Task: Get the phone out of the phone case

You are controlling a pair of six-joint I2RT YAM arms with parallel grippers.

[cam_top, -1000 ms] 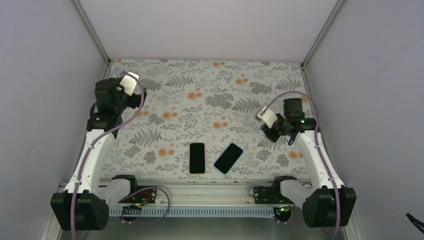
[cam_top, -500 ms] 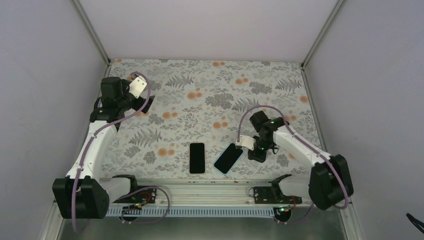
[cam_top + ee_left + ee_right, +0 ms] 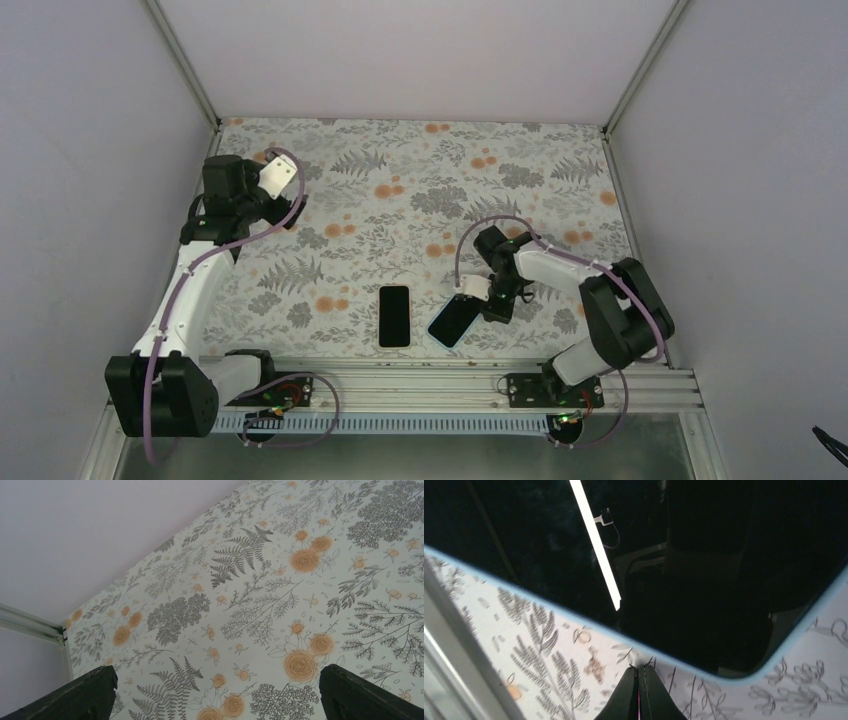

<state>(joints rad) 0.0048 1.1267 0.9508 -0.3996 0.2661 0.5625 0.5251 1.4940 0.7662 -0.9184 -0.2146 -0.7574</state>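
A phone in a light-blue case (image 3: 456,318) lies tilted, screen up, near the table's front edge. In the right wrist view its black screen (image 3: 704,555) fills the top, rimmed by the blue case (image 3: 574,614). My right gripper (image 3: 482,303) is low at the phone's far right end. Its fingers are shut, with the tips (image 3: 640,668) on the cloth, right against the case's edge near a corner. My left gripper (image 3: 288,210) is raised at the back left, far from the phone. It is open and empty (image 3: 220,700).
A second black phone (image 3: 394,315), in a pale pink case, lies upright just left of the blue-cased one. The floral cloth (image 3: 420,190) covers the table. White walls enclose three sides. A metal rail (image 3: 400,380) runs along the front edge.
My right arm swung from the right side down and left to the blue-cased phone's edge. My left arm turned slightly at the back left and then held still.
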